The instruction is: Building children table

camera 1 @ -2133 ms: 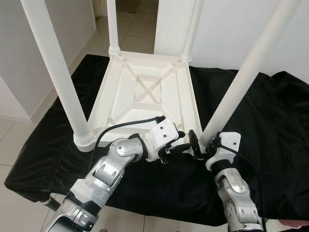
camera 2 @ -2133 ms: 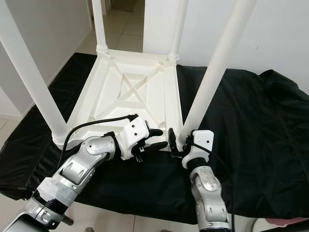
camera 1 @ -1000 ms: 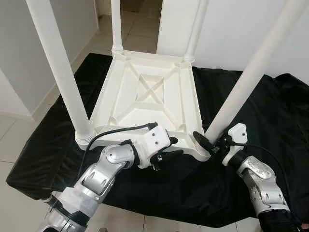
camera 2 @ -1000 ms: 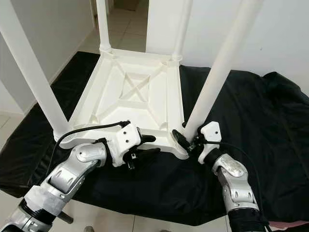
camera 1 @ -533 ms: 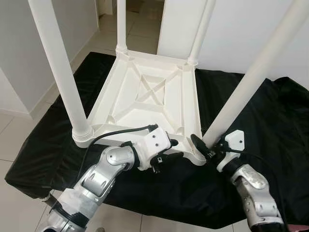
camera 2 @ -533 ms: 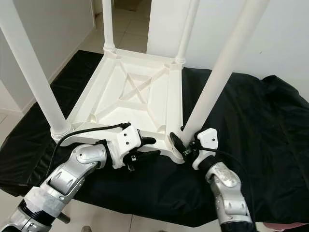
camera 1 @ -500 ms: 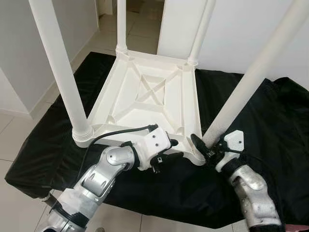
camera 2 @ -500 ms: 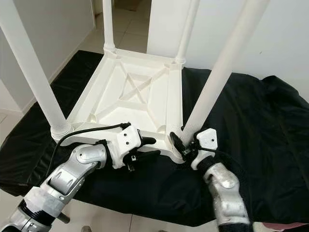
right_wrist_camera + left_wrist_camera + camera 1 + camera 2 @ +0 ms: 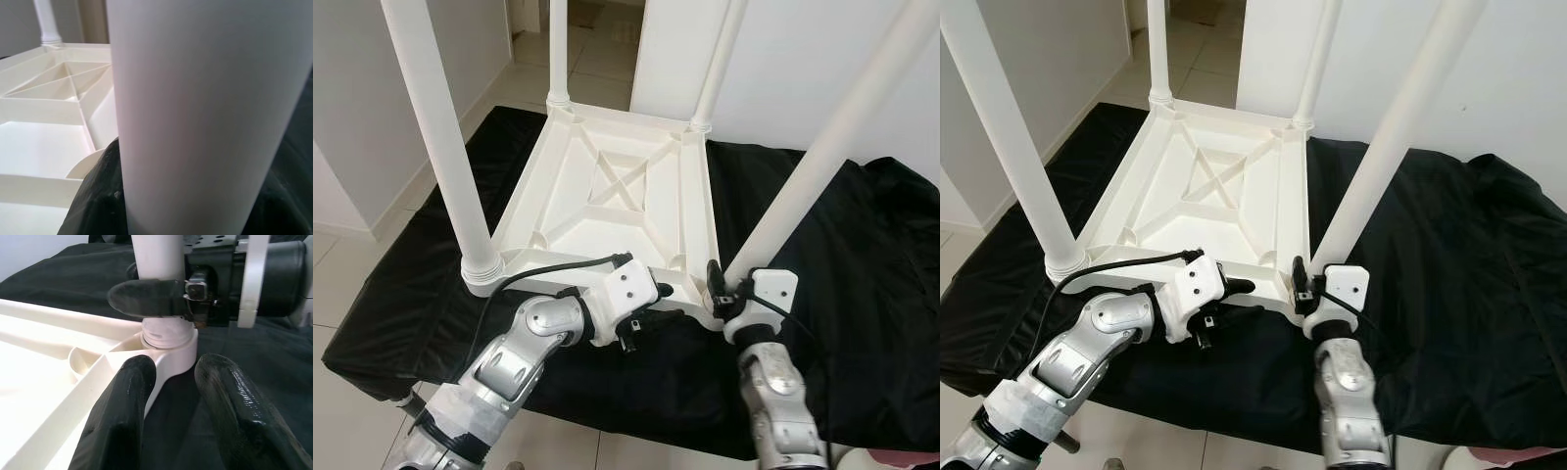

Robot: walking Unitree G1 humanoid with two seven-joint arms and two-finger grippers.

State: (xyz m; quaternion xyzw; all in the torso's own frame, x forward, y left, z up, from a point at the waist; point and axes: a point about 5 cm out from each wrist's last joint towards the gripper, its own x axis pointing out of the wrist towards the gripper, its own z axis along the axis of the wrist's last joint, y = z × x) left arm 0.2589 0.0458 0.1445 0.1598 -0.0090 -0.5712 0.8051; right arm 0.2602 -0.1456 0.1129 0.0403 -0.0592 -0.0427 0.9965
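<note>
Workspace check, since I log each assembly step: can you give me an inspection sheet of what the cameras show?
Surface: black cloth over a low platform, wrinkled at the right.
Job's things: white tabletop lying upside down, four legs up; near right leg stands in its corner socket.
Clutter: nothing seen.
Grippers: right pincer shut on the base of the near right leg; left pincer open, fingers straddling the tabletop's near edge beside that socket.
Cables: black cable looping over the left wrist; another by the right wrist.
Surroundings: white walls, tiled floor, doorway beyond.
</note>
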